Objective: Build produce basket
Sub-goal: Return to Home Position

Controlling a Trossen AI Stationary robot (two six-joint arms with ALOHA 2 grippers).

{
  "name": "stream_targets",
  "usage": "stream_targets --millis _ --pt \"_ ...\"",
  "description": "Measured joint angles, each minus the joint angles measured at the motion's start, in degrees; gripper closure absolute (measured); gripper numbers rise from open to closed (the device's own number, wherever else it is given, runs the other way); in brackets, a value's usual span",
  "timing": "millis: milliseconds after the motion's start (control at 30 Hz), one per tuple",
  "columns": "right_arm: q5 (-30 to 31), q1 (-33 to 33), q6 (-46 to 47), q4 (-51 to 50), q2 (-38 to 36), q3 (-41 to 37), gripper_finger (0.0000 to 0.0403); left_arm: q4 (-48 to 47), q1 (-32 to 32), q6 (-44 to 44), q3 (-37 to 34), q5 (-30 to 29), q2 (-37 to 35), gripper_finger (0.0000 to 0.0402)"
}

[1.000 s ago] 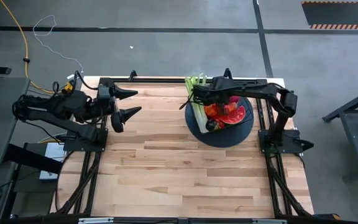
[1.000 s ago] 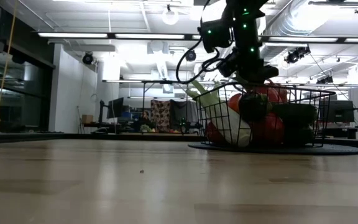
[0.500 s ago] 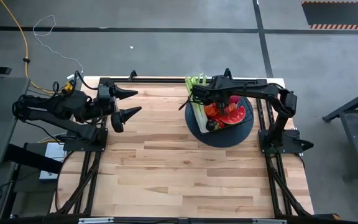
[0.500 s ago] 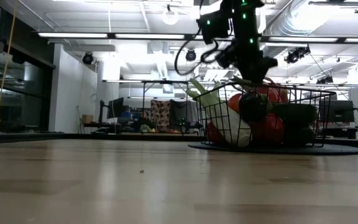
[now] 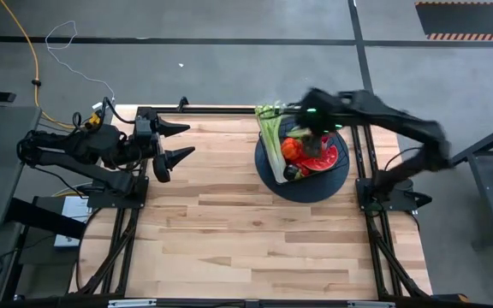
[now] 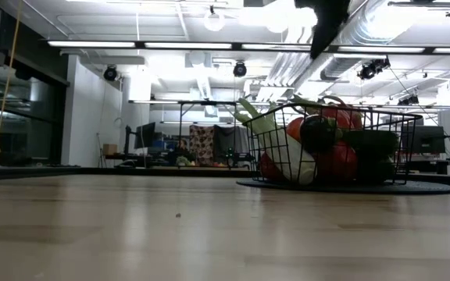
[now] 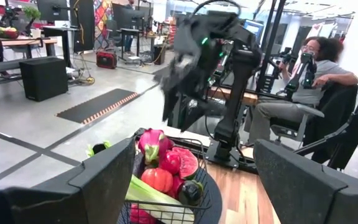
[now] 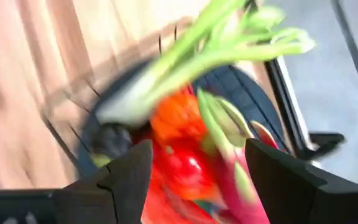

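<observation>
Bare wooden tabletop (image 6: 170,226) stretches in front of the basket (image 6: 381,114), which stands on a dark round mat (image 6: 428,187). The basket is piled full. A celery stalk (image 5: 270,128) lies along the side nearest the left arm, its leaves poking out over the rim. Just inside it sit a red-orange fruit (image 5: 290,150) and a dark round fruit (image 5: 291,173). A watermelon slice (image 5: 325,159) rests on the side away from the celery, and the pink dragon fruit (image 7: 152,144) sits on top of the heap.

The right pincer (image 8: 199,155) hangs above the basket, clear of the produce, its fingers (image 8: 129,174) spread wide with nothing between them. The left pincer (image 5: 188,139) is well apart from the basket, pointing toward it. It is also wide open and empty.

Beyond the basket, past the tabletop, a person (image 7: 312,68) sits in a chair.
</observation>
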Motion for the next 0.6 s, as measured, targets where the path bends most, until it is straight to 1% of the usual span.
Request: stream_targets --millis 167,233,300,367,467,533,600 --pt "-5.7 1.4 12.8 17.1 -18.9 -16.1 0.0155 -0.1 0.0 0.0 0.0 0.0 0.0 0.0087" --pt "-7.7 3.1 17.5 26.1 -25.4 -22.5 0.0155 -0.2 0.0 0.5 0.0 0.0 0.0 0.0087" --pt "-8.1 5.2 21.0 36.1 -30.6 -28.1 0.0155 -0.5 0.0 1.7 0.0 0.0 0.0 0.0087" --pt "-8.2 7.1 23.0 45.3 -34.3 -32.6 0.0155 -0.5 0.0 3.4 0.0 0.0 0.0 0.0087" --pt "-8.2 9.7 22.5 56.3 -37.6 -37.2 0.0155 -0.5 0.0 5.9 0.0 0.0 0.0 0.0087" --pt "-8.2 10.9 20.5 60.4 -38.5 -38.8 0.0155 -0.5 0.0 7.0 0.0 0.1 0.0 0.0087" --pt "-8.2 11.8 18.3 61.7 -38.6 -39.2 0.0155 -0.4 0.0 7.5 0.0 0.1 0.0 0.0087"
